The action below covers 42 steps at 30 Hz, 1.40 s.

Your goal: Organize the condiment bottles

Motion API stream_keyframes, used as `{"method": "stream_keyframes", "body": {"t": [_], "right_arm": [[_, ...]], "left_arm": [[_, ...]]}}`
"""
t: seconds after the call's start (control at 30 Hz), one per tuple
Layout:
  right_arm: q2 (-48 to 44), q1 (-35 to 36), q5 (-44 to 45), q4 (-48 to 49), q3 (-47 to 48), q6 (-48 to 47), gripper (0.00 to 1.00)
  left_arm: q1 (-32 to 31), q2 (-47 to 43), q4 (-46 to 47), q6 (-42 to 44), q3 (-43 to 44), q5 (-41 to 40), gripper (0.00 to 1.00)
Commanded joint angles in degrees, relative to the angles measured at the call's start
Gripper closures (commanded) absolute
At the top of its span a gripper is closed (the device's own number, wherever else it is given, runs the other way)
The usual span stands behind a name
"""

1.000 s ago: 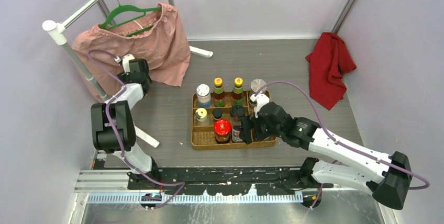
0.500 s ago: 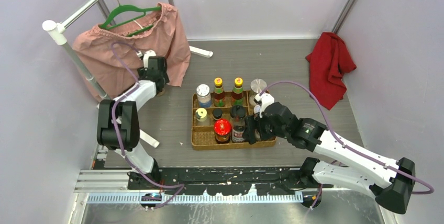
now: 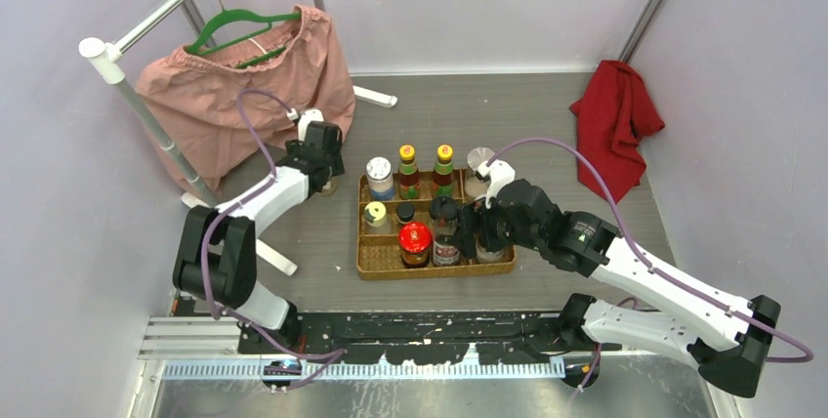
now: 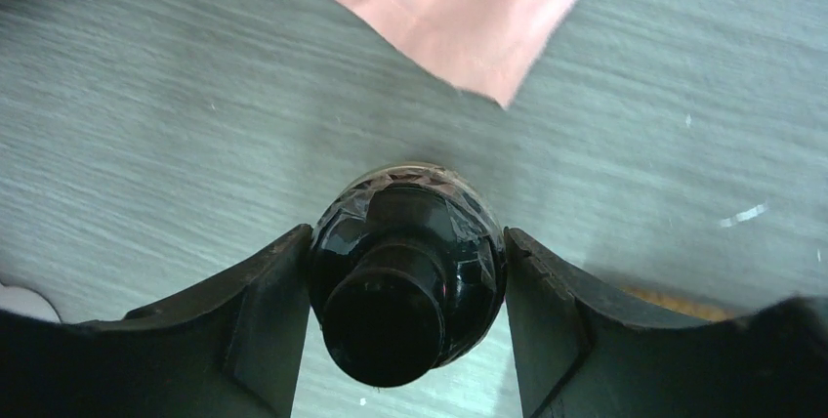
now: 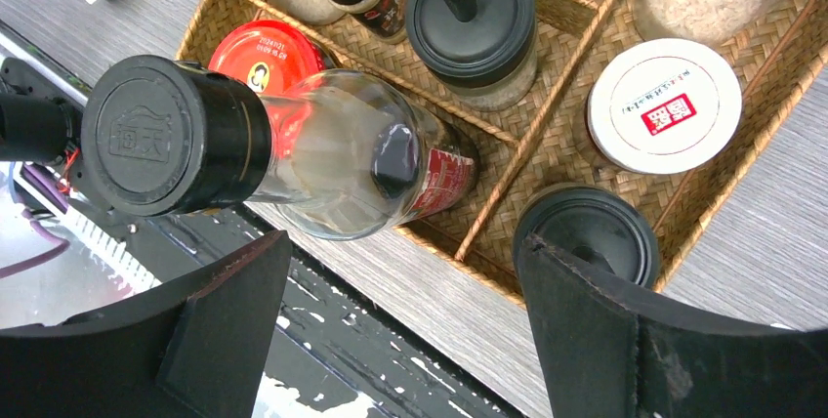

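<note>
Glossy dark bottle point(image 4: 405, 271), round-shouldered and black-capped, pinched in the left end effector point(image 4: 405, 286) over grey wood-grained worktop point(image 4: 146, 96), just left of the tan woven tray point(image 3: 434, 270) and near a pink cloth point(image 4: 449, 8); base hidden, unclear whether resting or lifted. Spread wide above the tray's near compartments, the right end effector point(image 5: 400, 291), over a clear glass bottle point(image 5: 293, 159) with ribbed black cap, a red-lidded jar point(image 5: 256, 52) and a white-lidded jar point(image 5: 664, 105); finger bases cut off at the frame edge
</note>
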Motion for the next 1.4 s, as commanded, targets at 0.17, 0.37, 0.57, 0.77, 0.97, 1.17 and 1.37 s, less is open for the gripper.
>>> {"method": "stream_keyframes", "body": {"t": [0.17, 0.37, 0.57, 0.77, 0.97, 1.17, 1.37], "right_arm": [[0.75, 0.05, 2.00, -2.15, 3.86, -0.89, 0.08], [1.20, 0.14, 2.45, -3.41, 5.23, -1.20, 0.08], [0.89, 0.12, 3.88, -4.91, 5.86, -1.66, 0.08], [1.50, 0.08, 4.68, -6.11, 7.80, -2.16, 0.08], [2.55, 0.12, 6.81, -8.06, 10.59, -3.46, 0.08], [2.13, 0.11, 11.11, -10.50, 14.51, -4.68, 0.07], [-0.14, 0.05, 20.54, -12.69, 15.47, -4.06, 0.07]], "left_arm": [[-8.22, -9.29, -13.69, -4.54, -6.52, -1.25, 0.43], [-15.19, -17.33, -21.20, -6.70, -5.23, -6.53, 0.43], [-18.06, -25.01, -29.67, -7.87, -2.82, -8.17, 0.43], [-19.78, -32.39, -33.51, -8.68, -2.68, -6.83, 0.43], [-23.23, -34.98, -35.98, -8.92, -0.60, -2.74, 0.44], [-30.10, -35.49, -36.18, -8.88, -0.36, -2.27, 0.44], [-35.44, -36.96, -35.70, -7.90, -0.23, -1.54, 0.44]]}}
